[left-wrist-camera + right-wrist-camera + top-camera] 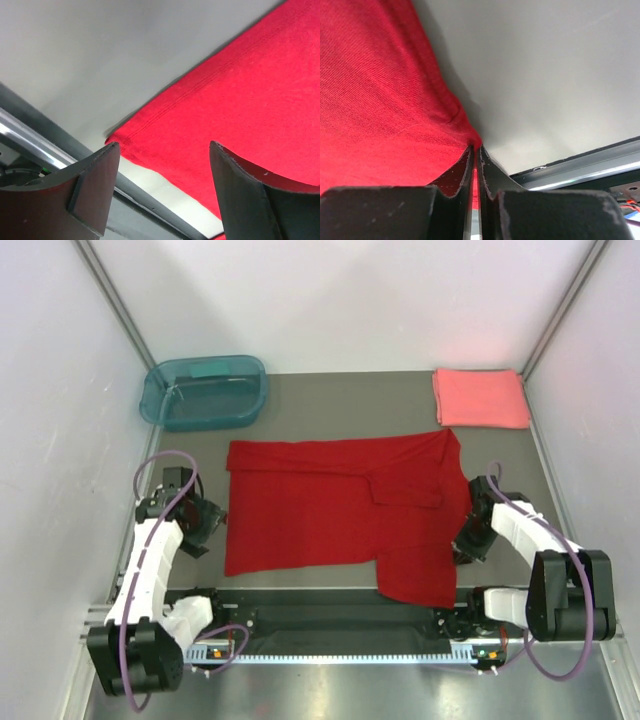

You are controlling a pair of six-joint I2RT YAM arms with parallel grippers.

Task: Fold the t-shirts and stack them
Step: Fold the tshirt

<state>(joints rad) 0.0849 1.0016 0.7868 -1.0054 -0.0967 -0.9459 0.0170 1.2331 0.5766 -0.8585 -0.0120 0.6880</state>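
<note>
The deep red t-shirt point(340, 515) lies spread on the grey table, partly folded, with one part reaching the near edge at the right. My right gripper point(466, 544) is shut on the shirt's right edge; in the right wrist view the cloth point(375, 100) is pinched between the closed fingers point(476, 152). My left gripper point(208, 525) is open just left of the shirt's near left corner point(117, 137), touching nothing. The coral-pink t-shirt point(480, 397) lies as a neat folded rectangle at the far right.
A teal translucent tub point(205, 391) stands at the far left of the table. White walls close in on the sides and back. A black rail point(330, 620) runs along the near edge between the arm bases.
</note>
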